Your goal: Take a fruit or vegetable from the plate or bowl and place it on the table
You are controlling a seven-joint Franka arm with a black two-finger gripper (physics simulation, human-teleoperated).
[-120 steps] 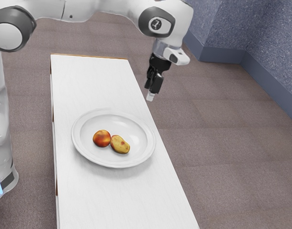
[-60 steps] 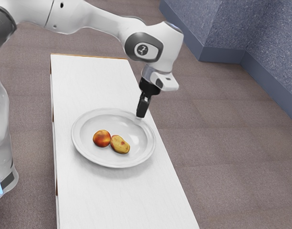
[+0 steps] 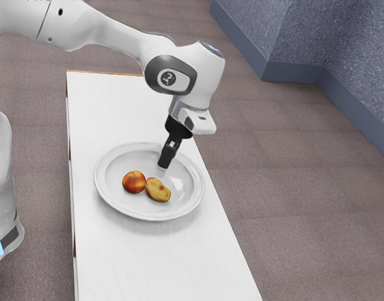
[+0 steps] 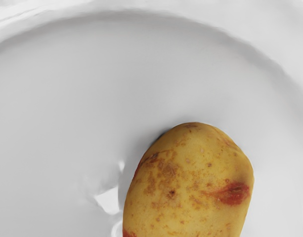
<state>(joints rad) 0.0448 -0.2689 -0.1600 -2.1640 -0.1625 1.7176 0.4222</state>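
My gripper (image 3: 162,170) is over the white plate (image 3: 101,188) in the exterior view, low and close by the yellow potato (image 3: 158,190); whether it is open cannot be told. The potato lies in the plate beside a red-orange round fruit (image 3: 134,182), the two appearing to touch. In the wrist view, the potato (image 4: 191,182), mottled brown with a red patch, looms large near the lower edge, on the plate's pale inner surface (image 4: 92,98).
The plate rests on a long white table (image 3: 116,257). Brown floor (image 3: 292,200) surrounds it, and a blue-grey wall (image 3: 342,50) stands beyond, at the exterior view's upper right.
My gripper has come down and toward the exterior view's left, from above the table's far side to over the plate near the potato. Both foods and the plate have stayed put.
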